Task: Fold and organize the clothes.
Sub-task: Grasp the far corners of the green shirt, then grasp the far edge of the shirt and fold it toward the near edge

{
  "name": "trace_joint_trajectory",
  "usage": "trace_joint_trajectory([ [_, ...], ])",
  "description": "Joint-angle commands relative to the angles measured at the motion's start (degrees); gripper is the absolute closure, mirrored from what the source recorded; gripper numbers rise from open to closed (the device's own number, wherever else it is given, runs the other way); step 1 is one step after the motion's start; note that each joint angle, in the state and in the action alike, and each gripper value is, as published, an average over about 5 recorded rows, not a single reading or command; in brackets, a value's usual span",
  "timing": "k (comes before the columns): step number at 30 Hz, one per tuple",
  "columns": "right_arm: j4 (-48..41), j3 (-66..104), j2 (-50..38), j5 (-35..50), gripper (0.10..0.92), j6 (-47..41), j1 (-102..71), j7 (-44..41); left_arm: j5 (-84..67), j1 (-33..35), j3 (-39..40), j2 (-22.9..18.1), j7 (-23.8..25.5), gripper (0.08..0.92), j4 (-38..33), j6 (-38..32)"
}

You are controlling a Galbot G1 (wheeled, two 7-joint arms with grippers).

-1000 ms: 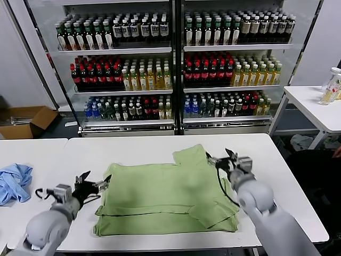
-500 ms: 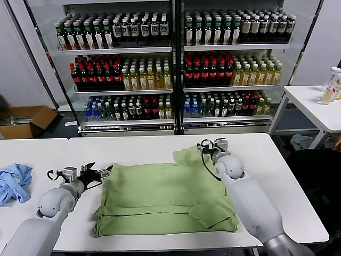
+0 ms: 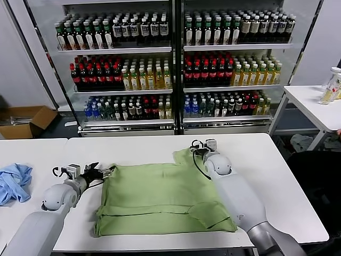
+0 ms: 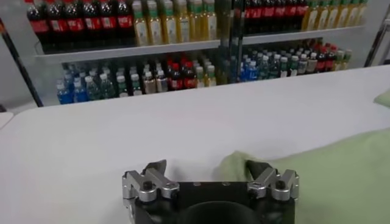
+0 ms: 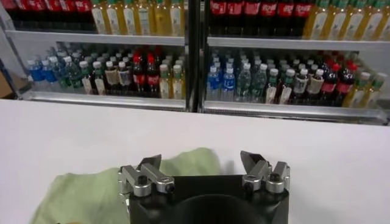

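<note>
Toward the table's (image 3: 277,160) near edge, lying partly folded as the green shirt (image 3: 160,197), flanked by the left gripper (image 3: 101,172) gaping wide at its left far corner and the right gripper (image 3: 200,149) gaping wide at its far sleeve, seemingly for pinching both.

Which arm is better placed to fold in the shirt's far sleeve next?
The right. Its right gripper, jaws open, sits at the sleeve on the green shirt. The left gripper, also open, is at the opposite corner.
</note>
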Motion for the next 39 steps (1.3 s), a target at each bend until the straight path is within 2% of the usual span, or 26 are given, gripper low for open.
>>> trace_joint_trajectory([
  [1,-3.21,-0.06,1.98,-0.07,0.247,0.13,1.13,0.17,0.73,-1.03,0.68,-0.17,1.24,0.177,2.26,-0.28],
  [5,-2.16,-0.28,1.63,0.62,0.362,-0.36,1.08,0.56,0.66,-0.6,0.73,-0.51,1.71,0.235,2.06,-0.29],
  [20,0.07,0.44,0.0,1.08,0.795,1.61,-0.38,0.03,-0.45,1.33,-0.26,-0.92,1.17,0.665,-0.65,-1.61],
  [24,14.08,0.46,-4.66,6.97,0.895,-0.33,-4.16,1.98,-5.34,4.01,-2.43,1.16,-1.96,0.787,-7.07,-2.99],
  [28,32.5,1.94,-10.8,14.19,0.919,-4.39,-10.74,4.8,-8.9,9.79,-5.16,3.87,-4.13,0.886,-15.15,-2.99],
  [32,44.88,4.51,-16.05,17.83,0.919,-5.5,-17.49,6.48,-10.19,16.44,-7.84,4.94,-5.16,0.914,-22.48,-3.03],
  [39,57.75,9.0,-22.41,17.52,0.919,-5.49,-29.94,6.64,-9.5,28.12,-11.84,5.48,-5.4,0.914,-30.55,-3.79],
])
